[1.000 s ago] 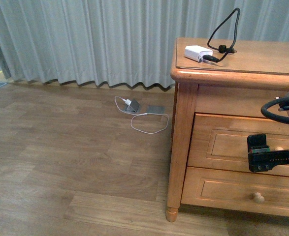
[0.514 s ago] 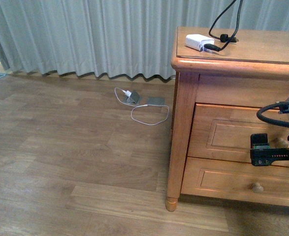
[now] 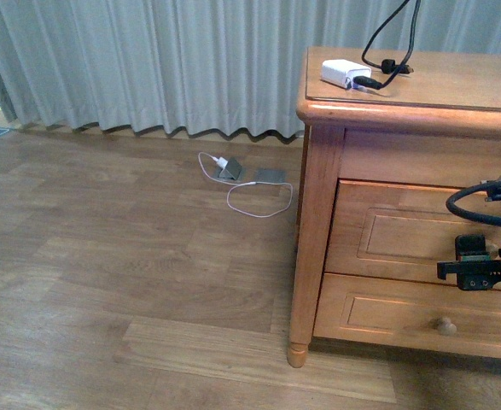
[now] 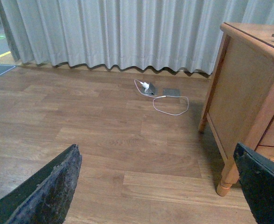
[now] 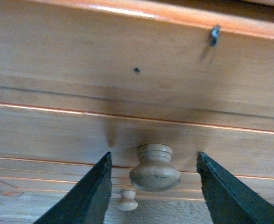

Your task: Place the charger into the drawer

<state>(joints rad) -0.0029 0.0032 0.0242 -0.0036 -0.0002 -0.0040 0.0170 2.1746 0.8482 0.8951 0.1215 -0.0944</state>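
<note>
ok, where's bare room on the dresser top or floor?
Dresser top: bare right of the charger and black cable, which crowd its left end. Floor: bare, except white plug, thin cable and grey pieces near the dresser leg.

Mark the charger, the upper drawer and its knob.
charger (image 3: 344, 72): front view, top face of the white block.
drawer (image 3: 401, 241): front view, raised panel of its front.
knob (image 5: 154, 171): right wrist view, its rounded face, between the open fingers.

Charger (image 3: 345, 72) on dresser top (image 3: 455, 81); white plug (image 3: 224, 162) on floor (image 3: 105, 256).
</note>
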